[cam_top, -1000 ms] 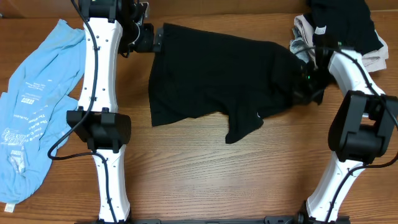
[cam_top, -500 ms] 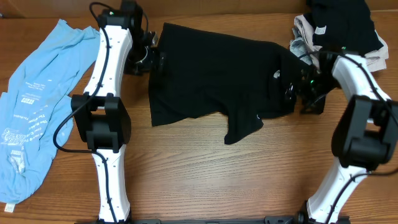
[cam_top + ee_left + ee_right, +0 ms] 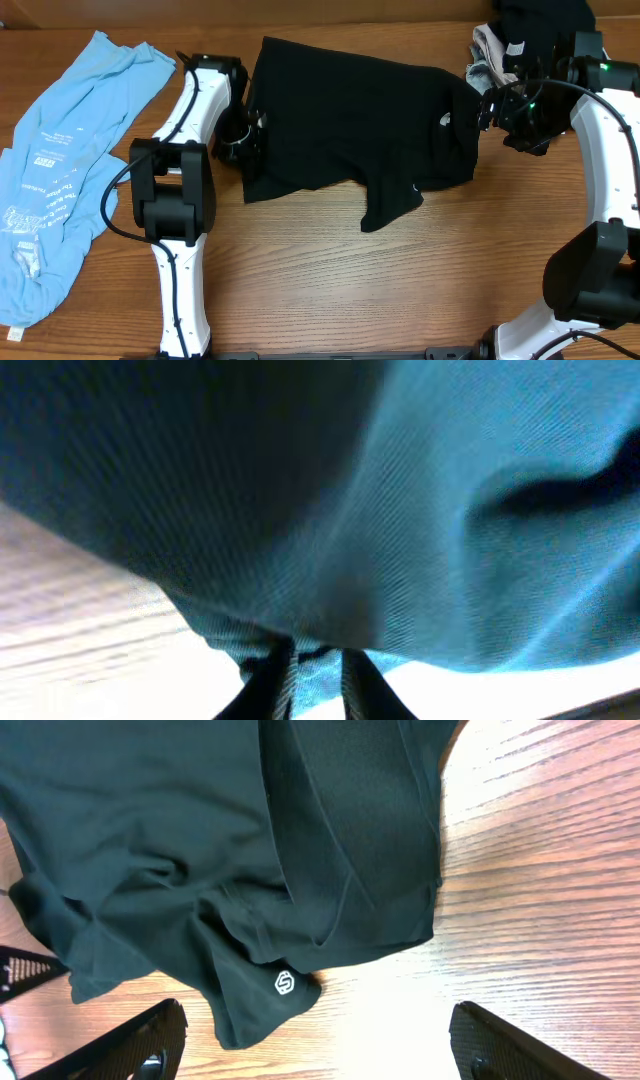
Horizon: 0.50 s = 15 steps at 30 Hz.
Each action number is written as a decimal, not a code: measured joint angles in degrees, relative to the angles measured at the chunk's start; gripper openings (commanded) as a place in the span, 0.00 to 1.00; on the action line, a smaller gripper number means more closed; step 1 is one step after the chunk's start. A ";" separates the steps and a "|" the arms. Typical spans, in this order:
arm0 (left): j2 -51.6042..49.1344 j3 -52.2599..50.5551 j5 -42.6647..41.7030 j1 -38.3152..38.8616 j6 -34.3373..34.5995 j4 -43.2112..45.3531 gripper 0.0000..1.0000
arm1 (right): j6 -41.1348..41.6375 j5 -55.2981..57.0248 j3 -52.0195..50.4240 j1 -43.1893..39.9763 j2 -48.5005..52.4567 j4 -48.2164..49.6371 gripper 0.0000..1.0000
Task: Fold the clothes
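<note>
On table [image 3: 330, 285] centre the black garment [image 3: 350, 120] lies spread but crumpled, no fold made yet; L gripper [image 3: 245, 150] reaches for its left edge, R gripper [image 3: 495, 108] gapes empty beside right edge, blue garment [image 3: 60, 170] and far-right pile [image 3: 545, 40] wait unfolded.

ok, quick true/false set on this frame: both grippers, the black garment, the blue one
1. The left gripper is pinching an edge of the black garment. False: its fingers are at the edge but not yet closed on it.
2. The right gripper is clamped on the black garment. False: its fingers stand wide apart and hold nothing.
3. A light blue garment lies on the table beyond the left arm, apart from the black one. True.
4. The black garment is folded into a neat rectangle. False: it lies spread out and rumpled, with one flap sticking out toward the arms' bases.
5. A small white logo shows on the black garment in the right wrist view. True.
</note>
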<state>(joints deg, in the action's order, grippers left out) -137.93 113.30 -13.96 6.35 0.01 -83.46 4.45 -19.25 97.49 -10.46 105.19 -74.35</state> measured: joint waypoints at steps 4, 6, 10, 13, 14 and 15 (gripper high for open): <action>0.00 -1.27 0.09 0.00 0.00 -0.74 0.21 | -0.02 0.00 0.00 0.31 0.00 1.20 0.88; 0.00 -1.31 0.17 0.00 0.00 -0.98 0.21 | 0.02 0.00 0.00 0.72 0.00 1.66 0.88; 0.00 -1.31 0.79 0.00 0.00 -1.42 0.26 | 0.00 0.00 0.00 2.05 0.02 2.69 0.88; 0.00 -1.33 1.79 0.04 0.22 0.31 0.39 | 0.00 -0.04 0.00 2.86 0.07 3.23 0.88; 0.00 -1.33 1.97 0.04 0.42 1.05 0.43 | 0.00 -0.02 0.00 2.99 0.09 3.23 0.89; 0.00 -1.33 2.10 0.04 0.61 1.55 0.48 | -0.02 -0.02 0.00 3.04 0.09 3.23 0.89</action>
<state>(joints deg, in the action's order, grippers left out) -137.93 111.96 -11.86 6.39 0.62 -81.91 4.43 -19.27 97.49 -7.42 105.27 -71.11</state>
